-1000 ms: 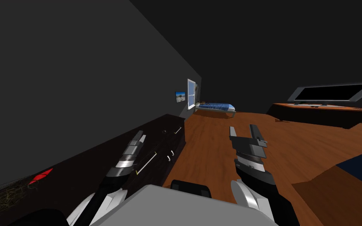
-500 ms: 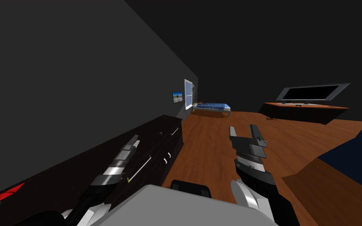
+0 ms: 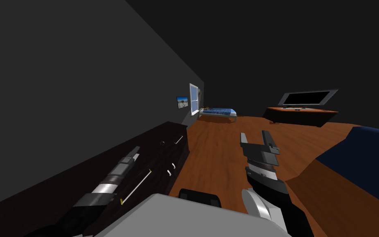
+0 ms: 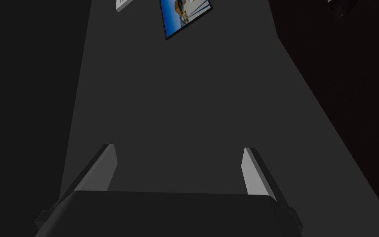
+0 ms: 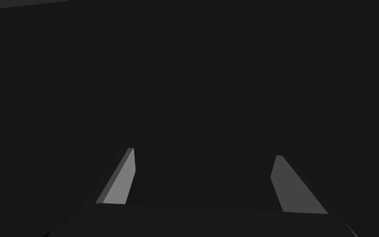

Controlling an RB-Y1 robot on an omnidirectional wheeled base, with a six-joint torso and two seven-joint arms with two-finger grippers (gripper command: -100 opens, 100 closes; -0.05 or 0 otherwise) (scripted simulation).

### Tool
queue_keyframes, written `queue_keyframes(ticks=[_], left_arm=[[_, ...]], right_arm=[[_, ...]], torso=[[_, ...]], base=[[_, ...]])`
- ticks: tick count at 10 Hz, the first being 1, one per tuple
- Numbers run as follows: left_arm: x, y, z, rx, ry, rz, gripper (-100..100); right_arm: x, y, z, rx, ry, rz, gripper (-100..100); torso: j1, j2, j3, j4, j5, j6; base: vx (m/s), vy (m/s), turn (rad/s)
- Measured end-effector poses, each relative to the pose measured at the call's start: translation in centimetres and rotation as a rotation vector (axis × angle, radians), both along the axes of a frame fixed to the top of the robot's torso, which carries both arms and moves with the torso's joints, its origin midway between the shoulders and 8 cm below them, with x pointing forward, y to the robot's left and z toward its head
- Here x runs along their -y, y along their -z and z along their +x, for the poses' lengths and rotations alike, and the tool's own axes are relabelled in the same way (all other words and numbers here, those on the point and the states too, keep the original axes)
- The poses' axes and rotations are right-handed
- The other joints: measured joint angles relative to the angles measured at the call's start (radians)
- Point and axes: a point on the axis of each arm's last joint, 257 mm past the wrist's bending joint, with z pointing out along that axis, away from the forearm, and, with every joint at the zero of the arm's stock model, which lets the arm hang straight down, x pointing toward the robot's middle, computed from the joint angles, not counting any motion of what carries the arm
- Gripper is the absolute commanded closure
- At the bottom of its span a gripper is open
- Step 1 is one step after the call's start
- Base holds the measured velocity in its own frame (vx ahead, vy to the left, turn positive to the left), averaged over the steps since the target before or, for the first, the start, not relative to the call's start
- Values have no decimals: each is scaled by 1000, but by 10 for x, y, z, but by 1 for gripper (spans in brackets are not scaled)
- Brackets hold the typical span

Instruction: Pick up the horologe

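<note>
Hands both open, nothing held: left hand [image 3: 135,152] reaches forward over dark dresser [image 3: 155,158] that runs along grey wall [image 3: 82,82], fingers [image 4: 106,164] spread wide and aimed along the wall toward framed picture [image 4: 186,16]. Right hand [image 3: 255,139] is held up over wood floor [image 3: 217,156], well apart from dresser, fingers [image 5: 121,179] spread, flat dark plane beyond them. Small dark round thing [image 3: 162,143] sits on dresser top near its far end, ahead of left hand and apart from it; cannot tell if it is the horologe. Window [image 3: 194,98] just past picture, blue bed [image 3: 219,112] at far wall, TV [image 3: 308,98] on stand [image 3: 303,116] across room.
</note>
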Motion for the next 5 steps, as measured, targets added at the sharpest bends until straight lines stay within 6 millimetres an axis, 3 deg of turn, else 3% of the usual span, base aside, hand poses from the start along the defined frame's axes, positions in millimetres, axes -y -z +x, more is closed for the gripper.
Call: queue_keyframes(ticks=[5], left_arm=[[-27,25,-32,-165,-52,19,-100]], right_arm=[[0,0,0,0,0,0,0]], torso=[[1,-2,-1,-1,0,0]], base=[[81,-22,-109]])
